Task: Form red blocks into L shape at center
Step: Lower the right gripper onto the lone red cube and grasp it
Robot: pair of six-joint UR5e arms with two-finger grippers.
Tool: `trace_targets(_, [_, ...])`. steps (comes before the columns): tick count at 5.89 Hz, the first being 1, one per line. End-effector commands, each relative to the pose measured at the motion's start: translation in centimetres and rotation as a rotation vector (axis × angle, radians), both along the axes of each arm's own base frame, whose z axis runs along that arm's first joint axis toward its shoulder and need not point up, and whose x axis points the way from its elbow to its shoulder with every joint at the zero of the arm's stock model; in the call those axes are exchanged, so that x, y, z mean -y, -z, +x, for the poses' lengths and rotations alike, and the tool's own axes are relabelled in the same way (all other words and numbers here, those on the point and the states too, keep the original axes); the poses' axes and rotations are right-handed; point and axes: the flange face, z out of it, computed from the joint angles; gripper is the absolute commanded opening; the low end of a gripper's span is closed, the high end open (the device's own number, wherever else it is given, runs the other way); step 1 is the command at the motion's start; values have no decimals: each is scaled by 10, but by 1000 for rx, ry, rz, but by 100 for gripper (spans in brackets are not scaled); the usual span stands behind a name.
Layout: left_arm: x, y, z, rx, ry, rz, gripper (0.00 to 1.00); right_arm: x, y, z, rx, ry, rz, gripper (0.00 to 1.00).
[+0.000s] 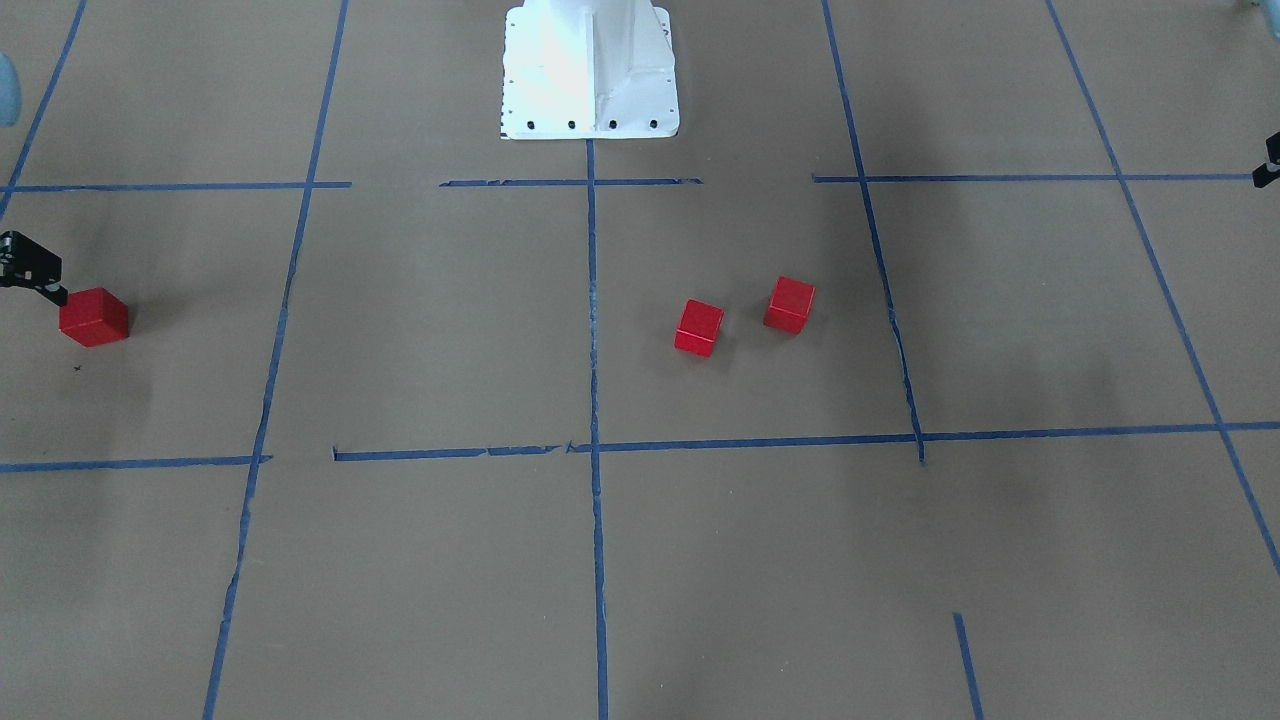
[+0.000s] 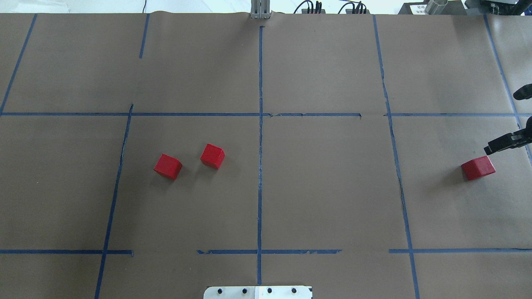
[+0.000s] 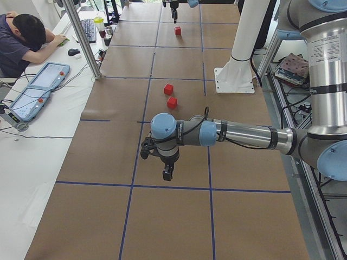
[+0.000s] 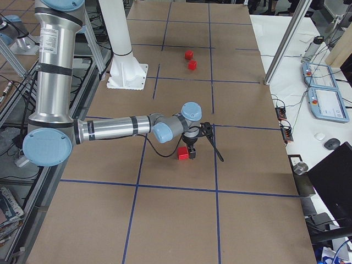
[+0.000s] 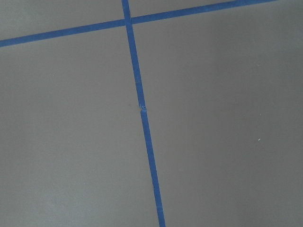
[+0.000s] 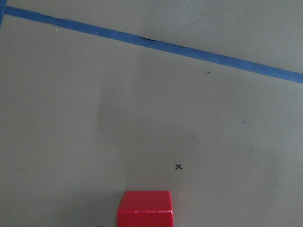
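Fingers (image 2: 505, 144) of the right gripper (image 2: 503, 124) are hanging spread, grasping nothing, just beside one red block (image 2: 478, 168) well right of the center (image 2: 291, 187), while two red blocks (image 2: 168, 166) (image 2: 213, 156) are sitting apart just left of it, and the left gripper (image 3: 168, 173) is hovering empty, whether open or closed impossible to tell.

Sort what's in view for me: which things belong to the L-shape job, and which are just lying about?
Job: the center; nearest red block; red block beside it; lone red block.

Lying about: keyboard, mouse, teach pendant, all on the side table.
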Motion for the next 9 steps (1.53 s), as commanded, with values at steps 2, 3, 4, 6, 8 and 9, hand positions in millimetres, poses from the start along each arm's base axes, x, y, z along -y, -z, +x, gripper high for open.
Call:
trace_targets(2, [0,0,0,1,-1,0,100,-8,-12,-36,-25,56,-15,100])
trace_targets(3, [0,0,1,0,-1,0,100,-12,-22,-44,-44,72,-23,100])
trace_targets(4, [0,0,1,0,-2,1,100,-17,-36,-56,-64,97,-40,100])
trace_targets(6, [0,-2,0,2,-1,-3,100,-22,-42,-66,-73,120,-47,93])
trace_targets(8, [0,-1,0,2,-1,-1,100,-21,-38,-66,-71,119,-41,14])
trace_targets(9, [0,0,0,1,-1,0,100,-5,-4,-77,-45,106,-17,6])
